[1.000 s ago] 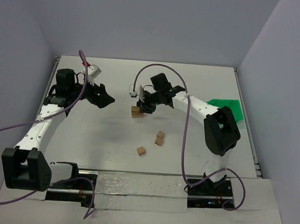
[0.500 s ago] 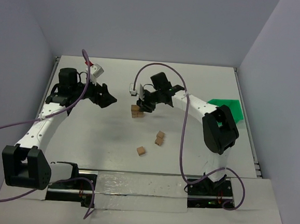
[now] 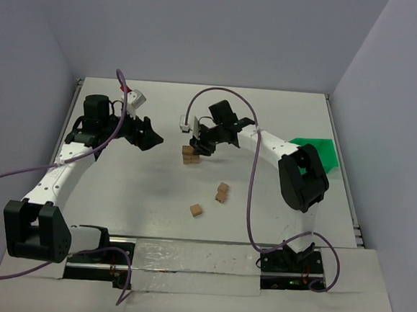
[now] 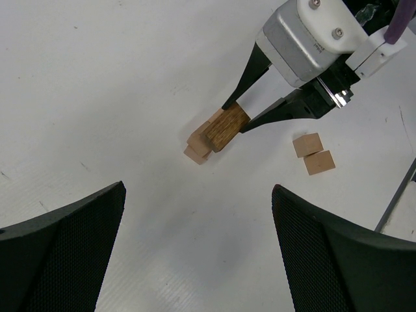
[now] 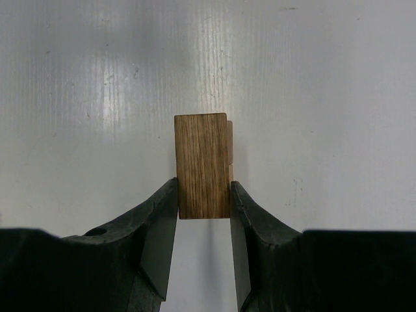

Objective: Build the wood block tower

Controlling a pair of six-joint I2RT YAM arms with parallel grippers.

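top: high behind near edge, whole table (image 3: 141, 187) | left wrist: slanting down rightward, mid-range | right wrist: steeply down, very close | shared: gripped block (image 4: 225, 129)

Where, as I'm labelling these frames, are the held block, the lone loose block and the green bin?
held block (image 5: 202, 166): right wrist view, centre of its dark-grained face.
lone loose block (image 3: 196, 210): top view, its top face.
green bin (image 3: 321, 149): top view, its visible flat part.

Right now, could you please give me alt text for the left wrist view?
The right gripper holds a dark wooden block over a small stack of lighter blocks. Two more blocks lie together nearby on the white table.
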